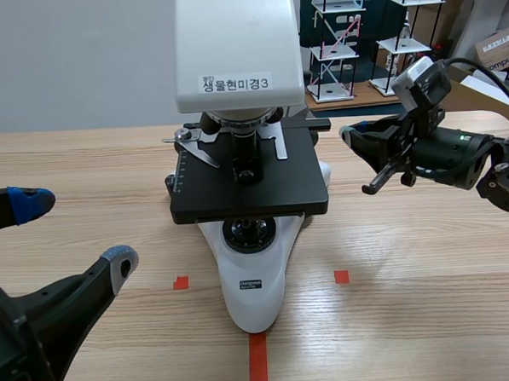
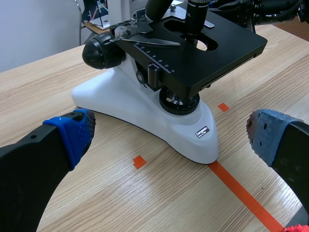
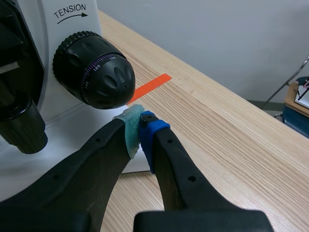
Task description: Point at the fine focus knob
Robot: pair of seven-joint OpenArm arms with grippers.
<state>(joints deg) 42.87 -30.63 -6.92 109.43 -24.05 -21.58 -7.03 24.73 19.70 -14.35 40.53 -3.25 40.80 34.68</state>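
Wooden desk [image 1: 429,258], white microscope [image 1: 255,276] at centre, fine focus knob [image 3: 113,79] on its 3 o'clock side, right gripper [image 3: 140,121] fingers clenched empty, tips just beside knob, left gripper [image 1: 76,234] at 8 o'clock, fingers released

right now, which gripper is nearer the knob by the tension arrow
Right. The right gripper, shut, sits right by the knob; the left gripper, open, is out before the microscope.
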